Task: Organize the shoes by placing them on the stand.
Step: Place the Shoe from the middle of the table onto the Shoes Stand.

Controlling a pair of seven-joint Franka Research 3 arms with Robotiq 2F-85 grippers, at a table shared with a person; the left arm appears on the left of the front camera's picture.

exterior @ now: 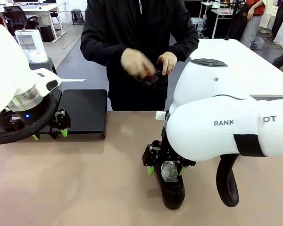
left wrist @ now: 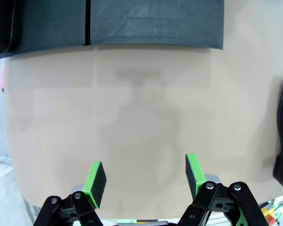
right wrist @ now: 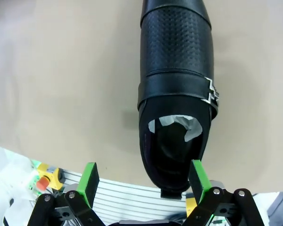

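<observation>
Our right gripper [right wrist: 143, 165] straddles the heel of the black slip-on shoe [right wrist: 177, 61], jaws apart, one pad [right wrist: 198, 178] perhaps touching, so we risk dragging it askew; our left gripper [left wrist: 144, 165] gapes empty

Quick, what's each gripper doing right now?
Left gripper: open, empty.
Right gripper: open, either side of the shoe heel, not gripping it.

Bright, even light from above falls on the desk [exterior: 85, 188], leaving only soft shadows on it: a pale one ahead of the left hand [left wrist: 144, 162], a darker one hugging the shoe [right wrist: 177, 56], whose leather has a dull sheen. Above the desk's far edge the person's hands [exterior: 136, 62] smear with motion blur. The 2 wrist views bow the desk's edges.
</observation>
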